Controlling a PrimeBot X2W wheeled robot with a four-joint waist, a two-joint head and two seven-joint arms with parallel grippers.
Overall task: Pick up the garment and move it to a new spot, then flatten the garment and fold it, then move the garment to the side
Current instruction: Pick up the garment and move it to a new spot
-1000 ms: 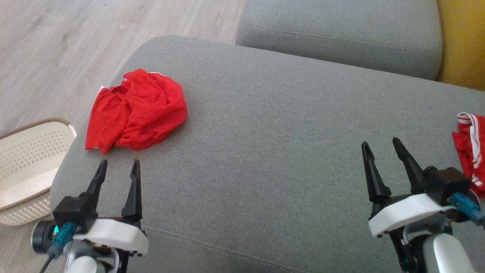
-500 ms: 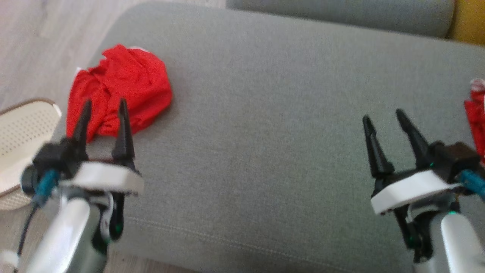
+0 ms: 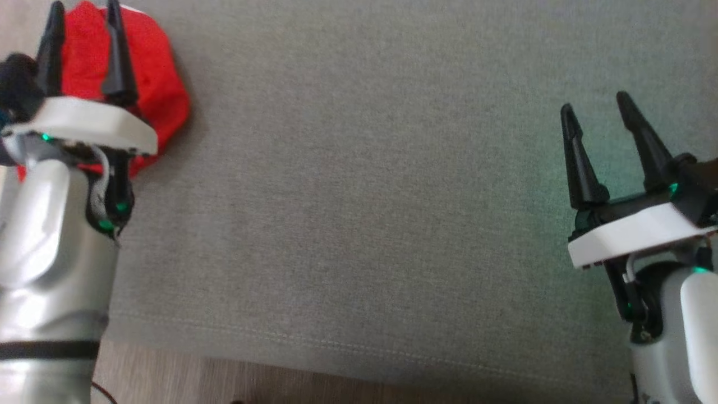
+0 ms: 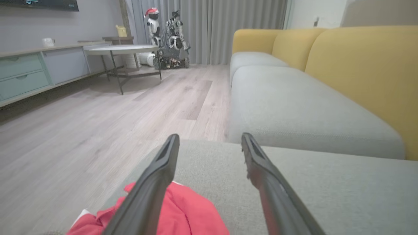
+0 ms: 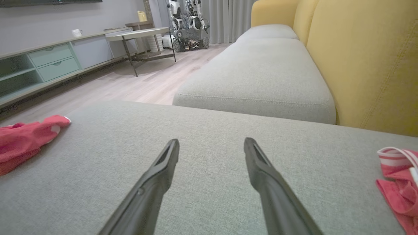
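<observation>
Grey sofa cushion lies beneath me. My left tool, wide open and empty, hangs over the crumpled red garment near the cushion's left edge. My right tool, equally wide and empty, hovers well apart, a striped red garment to its right.

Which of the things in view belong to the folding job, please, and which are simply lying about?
In the job: red garment; left hand, open over it; right hand; grey sofa cushion.
Lying about: striped red garment; round table; drawer cabinet; mug; another robot.
</observation>
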